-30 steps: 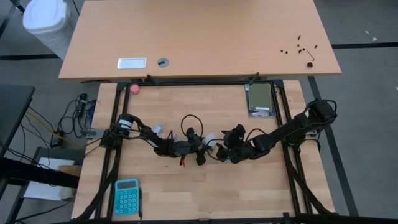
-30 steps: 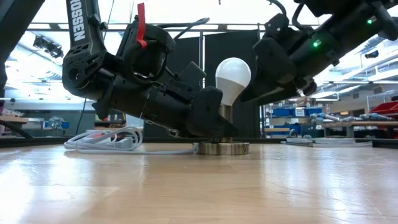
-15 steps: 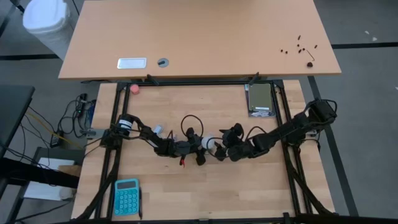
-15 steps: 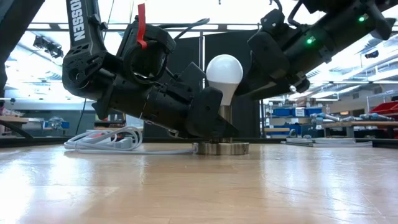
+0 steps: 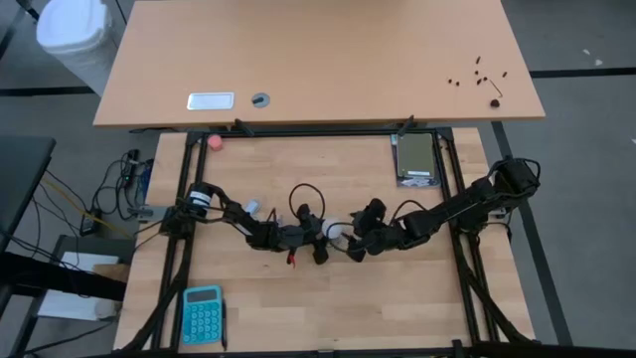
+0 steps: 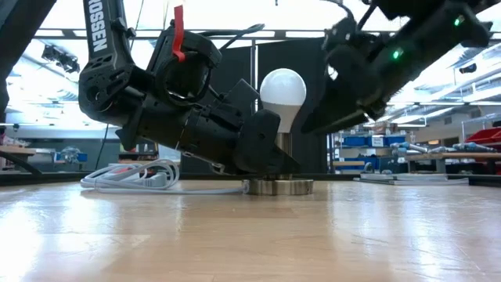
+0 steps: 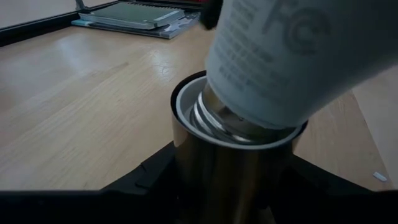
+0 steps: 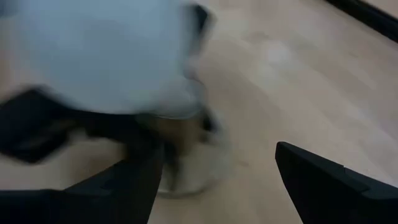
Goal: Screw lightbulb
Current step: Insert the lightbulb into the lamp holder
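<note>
Right tool (image 6: 329, 94) wide open, empty, just beside lightbulb (image 6: 282, 90) upright in socket (image 6: 278, 185).

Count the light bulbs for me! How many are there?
1. The lightbulb stands in the metal socket mid-table, between the left claw, which grips the socket, and the open right claw. No others show.

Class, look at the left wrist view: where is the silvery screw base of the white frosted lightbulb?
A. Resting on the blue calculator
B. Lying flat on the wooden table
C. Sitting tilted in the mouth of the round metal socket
C: the white frosted lightbulb leans with its threads inside the round metal socket.
</note>
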You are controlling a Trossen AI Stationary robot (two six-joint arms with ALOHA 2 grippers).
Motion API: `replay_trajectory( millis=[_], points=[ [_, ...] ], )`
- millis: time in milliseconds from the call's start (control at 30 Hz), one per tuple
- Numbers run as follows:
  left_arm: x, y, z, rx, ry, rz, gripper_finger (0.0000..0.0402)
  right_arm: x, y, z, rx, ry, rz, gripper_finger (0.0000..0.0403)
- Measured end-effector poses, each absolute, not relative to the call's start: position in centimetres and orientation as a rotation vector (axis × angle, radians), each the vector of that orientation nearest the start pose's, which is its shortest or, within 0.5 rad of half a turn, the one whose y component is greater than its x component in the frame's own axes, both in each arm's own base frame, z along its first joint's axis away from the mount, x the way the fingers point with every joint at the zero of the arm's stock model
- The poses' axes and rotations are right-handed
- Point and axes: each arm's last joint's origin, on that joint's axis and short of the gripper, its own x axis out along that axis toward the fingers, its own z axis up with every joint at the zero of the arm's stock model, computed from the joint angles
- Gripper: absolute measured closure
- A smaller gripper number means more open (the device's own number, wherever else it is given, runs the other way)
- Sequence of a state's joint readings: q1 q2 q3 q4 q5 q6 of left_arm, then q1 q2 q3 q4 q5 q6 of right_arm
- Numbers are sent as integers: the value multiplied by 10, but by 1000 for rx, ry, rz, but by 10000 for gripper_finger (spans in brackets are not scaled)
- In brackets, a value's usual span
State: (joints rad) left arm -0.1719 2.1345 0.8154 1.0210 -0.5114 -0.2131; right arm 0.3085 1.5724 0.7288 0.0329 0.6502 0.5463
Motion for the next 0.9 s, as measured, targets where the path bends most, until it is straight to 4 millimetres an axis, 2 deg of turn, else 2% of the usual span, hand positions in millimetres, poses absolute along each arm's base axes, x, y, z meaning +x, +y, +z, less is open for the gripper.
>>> replay_trajectory(
  millis=[267,900],
  points=[
    [366,-50,77,-88,254,322,195,292,78,172,136,586,-403,83],
    [367,-50,77,-117,246,320,195,296,83,177,213,554,-306,93]
  ],
)
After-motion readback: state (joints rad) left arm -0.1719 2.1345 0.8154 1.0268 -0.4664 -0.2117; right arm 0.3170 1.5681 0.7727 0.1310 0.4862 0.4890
